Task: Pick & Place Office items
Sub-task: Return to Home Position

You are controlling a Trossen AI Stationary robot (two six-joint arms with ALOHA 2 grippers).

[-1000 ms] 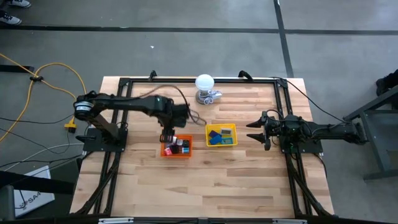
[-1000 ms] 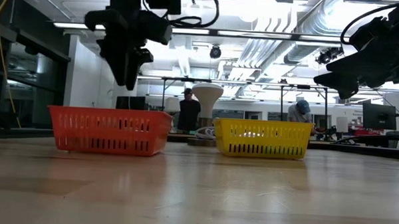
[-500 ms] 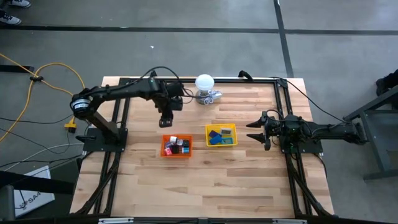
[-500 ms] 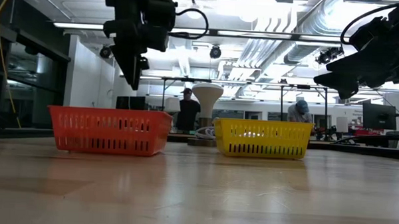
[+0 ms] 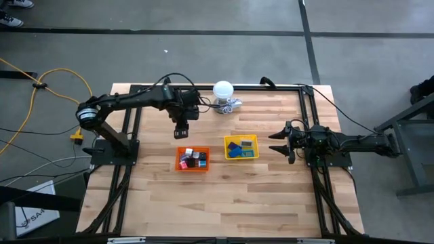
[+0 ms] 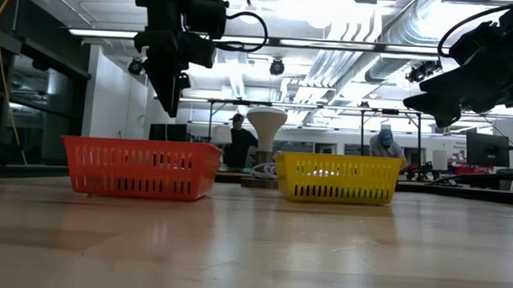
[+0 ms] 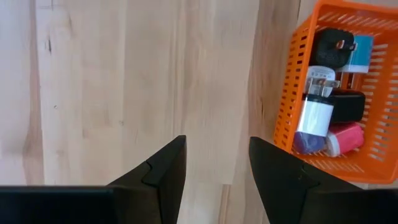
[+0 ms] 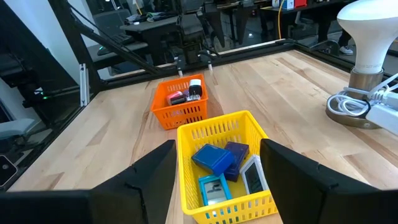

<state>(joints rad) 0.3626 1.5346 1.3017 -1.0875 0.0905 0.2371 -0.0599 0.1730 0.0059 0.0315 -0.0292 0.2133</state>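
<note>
Above the desk [image 5: 271,196], between the orange bin [image 5: 179,161] and the white bulb lamp [image 5: 223,90], the left gripper [image 5: 182,128] hangs with fingers spread, empty. Its retreat should rise clear of the lamp's cable. The charger adapters [image 7: 318,112] lie in the orange bin, the flat blocks [image 8: 214,158] in the yellow bin [image 5: 227,148]. The right gripper [image 5: 274,141] waits beside it, fingers spread.

There are two bins, one orange bin [image 5: 192,169] left of centre in the high view and one yellow bin [image 5: 242,158] just right of it, plus one white bulb [image 5: 223,89] above them. The orange bin holds six adapters [image 7: 347,106], I think: two black and one each of light blue, white, purple and red. The yellow bin holds four flat blocks [image 8: 212,158]: two blue, one teal, one grey.
</note>
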